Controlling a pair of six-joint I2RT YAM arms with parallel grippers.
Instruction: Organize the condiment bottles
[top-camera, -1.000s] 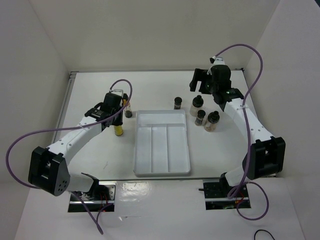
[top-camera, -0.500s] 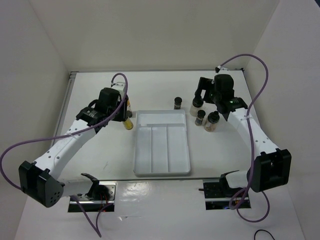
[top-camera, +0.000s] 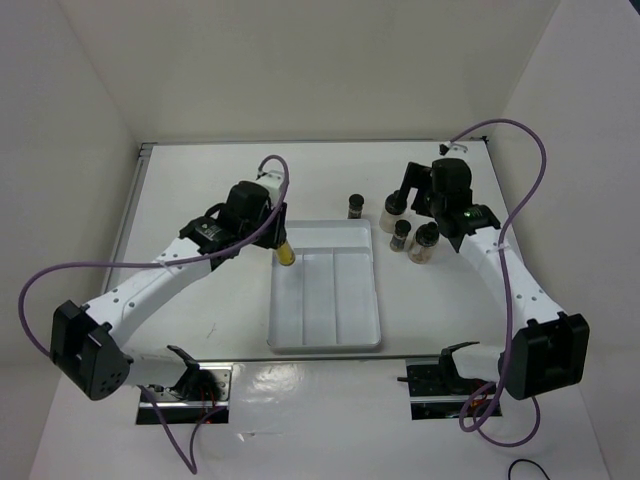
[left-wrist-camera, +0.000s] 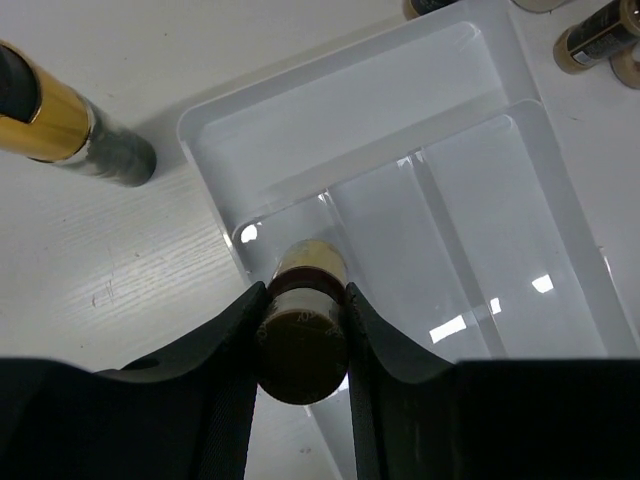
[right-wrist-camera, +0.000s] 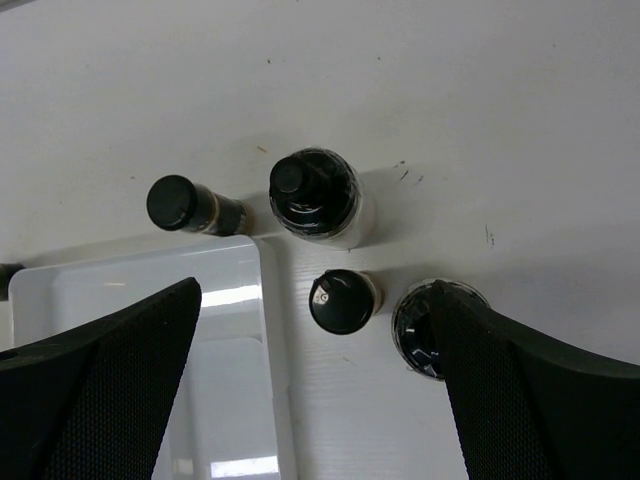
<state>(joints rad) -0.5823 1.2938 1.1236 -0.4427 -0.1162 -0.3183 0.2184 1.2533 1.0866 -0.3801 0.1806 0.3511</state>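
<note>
Placed none in white divided plastic tray (top-camera: 276, 300) yet. Clenched slim yellow-amber bottle (top-camera: 286, 252) in L pincer (left-wrist-camera: 305, 315) over tray's left edge. Hung R pincer (right-wrist-camera: 320, 390) agape above four small bottles (right-wrist-camera: 315, 195) on desk (top-camera: 200, 180), w/ 5th bottle (left-wrist-camera: 70, 130) standing left of tray.

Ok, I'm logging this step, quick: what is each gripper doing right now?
Left gripper: shut on the slim yellow bottle.
Right gripper: open, holding nothing.
</note>
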